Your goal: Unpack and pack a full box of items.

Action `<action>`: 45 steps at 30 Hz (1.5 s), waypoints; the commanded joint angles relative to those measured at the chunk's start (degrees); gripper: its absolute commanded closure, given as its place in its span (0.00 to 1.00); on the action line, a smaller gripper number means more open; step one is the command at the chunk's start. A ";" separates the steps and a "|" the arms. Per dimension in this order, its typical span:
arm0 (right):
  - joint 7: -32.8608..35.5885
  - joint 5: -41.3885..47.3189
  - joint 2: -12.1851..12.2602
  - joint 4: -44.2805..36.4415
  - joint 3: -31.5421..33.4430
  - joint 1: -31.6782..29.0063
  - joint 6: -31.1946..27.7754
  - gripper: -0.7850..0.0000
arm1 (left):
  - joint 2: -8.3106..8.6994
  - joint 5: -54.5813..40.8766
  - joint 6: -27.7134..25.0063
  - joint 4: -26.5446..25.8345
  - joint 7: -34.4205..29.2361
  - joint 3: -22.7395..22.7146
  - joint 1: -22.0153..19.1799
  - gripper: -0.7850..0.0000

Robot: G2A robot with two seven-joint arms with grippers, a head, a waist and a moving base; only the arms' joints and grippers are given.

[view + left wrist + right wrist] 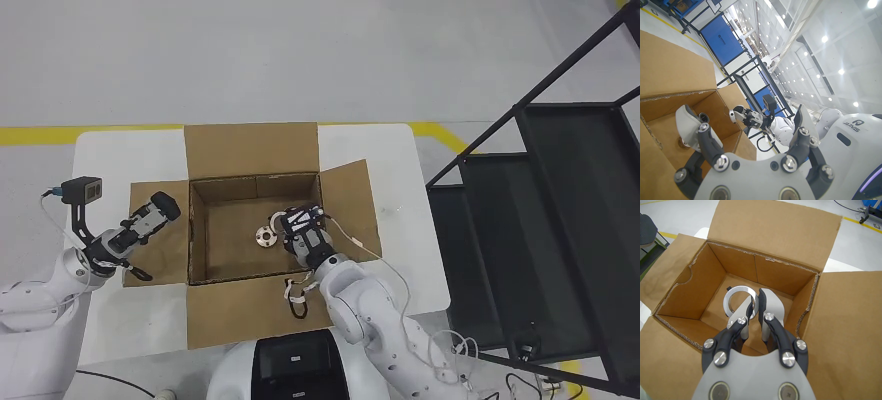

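One metal ring is what matters here, and your right end effector already has it. The fingers are pinched together on the ring's wall, one passing through the hole and the other pressing the outer rim. The ring therefore sits at the fingertips, mostly off to their left, with its open face turned back toward the wrist. It is above the open cardboard box, toward the side wall on the robot's right, and it seems to hang above the box floor rather than rest on it. Your left end effector has its fingers spread wide apart and holds nothing. It hovers over the box's left flap, outside the left wall and well apart from the ring. The box stands on the white worktop with all four flaps folded out. The right arm is clearly the nearer one. If the ring goes into the box next, it probably has to travel straight down, staying off that close side wall.
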 commanded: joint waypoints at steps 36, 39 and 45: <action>10.88 8.76 -11.63 49.33 -21.04 39.61 -9.55 1.00 | 0.00 0.00 0.00 0.00 0.00 0.00 0.00 0.00; 11.43 8.19 -12.25 51.72 -21.58 40.79 -10.38 1.00 | 0.00 0.00 0.00 0.00 0.00 0.00 0.00 0.00; 9.73 7.93 -13.62 55.82 -23.03 42.59 -14.33 1.00 | 0.00 0.00 0.00 0.00 0.00 0.00 0.00 0.00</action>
